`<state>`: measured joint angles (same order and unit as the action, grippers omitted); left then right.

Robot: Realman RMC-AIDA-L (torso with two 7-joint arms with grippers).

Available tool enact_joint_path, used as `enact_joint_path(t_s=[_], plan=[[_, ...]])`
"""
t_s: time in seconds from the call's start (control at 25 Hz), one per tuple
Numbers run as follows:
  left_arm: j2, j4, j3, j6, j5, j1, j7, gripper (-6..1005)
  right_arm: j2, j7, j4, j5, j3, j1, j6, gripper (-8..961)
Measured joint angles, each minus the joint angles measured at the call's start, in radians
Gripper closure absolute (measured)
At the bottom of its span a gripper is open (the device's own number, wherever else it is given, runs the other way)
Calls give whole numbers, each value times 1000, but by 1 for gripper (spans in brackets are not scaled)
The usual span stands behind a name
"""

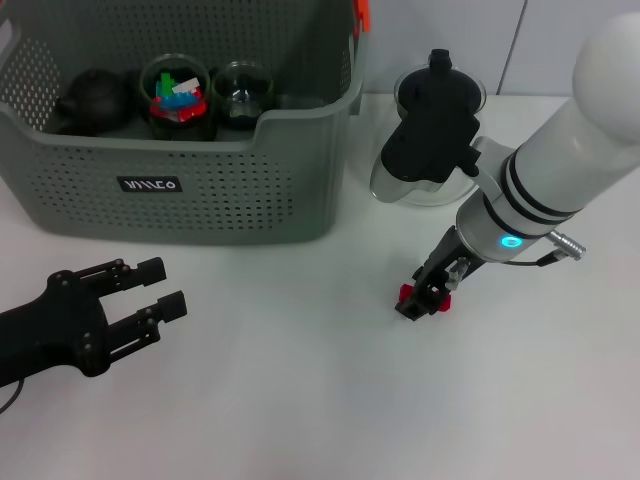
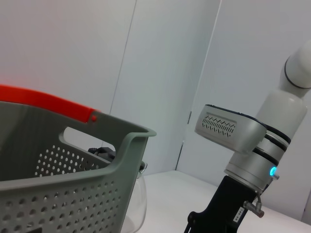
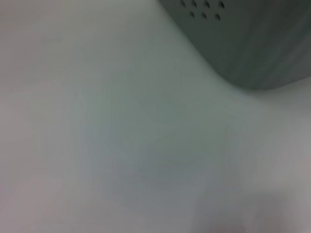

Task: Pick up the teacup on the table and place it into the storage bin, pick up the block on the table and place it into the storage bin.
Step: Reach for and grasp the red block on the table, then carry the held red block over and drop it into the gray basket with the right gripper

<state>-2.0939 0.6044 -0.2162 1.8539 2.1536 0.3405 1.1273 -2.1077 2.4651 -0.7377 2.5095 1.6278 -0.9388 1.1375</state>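
While the white desk (image 1: 300, 400) carries everything, we note the storage bin (image 1: 200, 200) at far left, holding a dark teapot, two glass cups and coloured blocks. Glass pitcher (image 1: 425, 150) stands just beside the bin's right wall. Right pincer (image 1: 425, 297) is down at the desk on a small red block (image 1: 406, 294); we cannot tell how far its fingers are closed. Left pincer (image 1: 150, 290) hovers spread wide, holding nothing, in front of the bin. Risks, as we judge: an off-centre grip lets the block pop out, and the lifting arm clips the pitcher or the bin rim.
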Motion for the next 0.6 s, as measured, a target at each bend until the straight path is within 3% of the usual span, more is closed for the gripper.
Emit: enact_joint_path(t_s=[0.28,0.48,0.6], plan=[[0,0,0,-2,0,1,0,445,1,3,-3,0,-1,1,1,448],[0,0,0,-2,-1,4,1,445,2,5,0,0,-3,2,3,580],[0,0,0,-2,-1,5,2,444,4,9,-1,0,-6,4,7,762]])
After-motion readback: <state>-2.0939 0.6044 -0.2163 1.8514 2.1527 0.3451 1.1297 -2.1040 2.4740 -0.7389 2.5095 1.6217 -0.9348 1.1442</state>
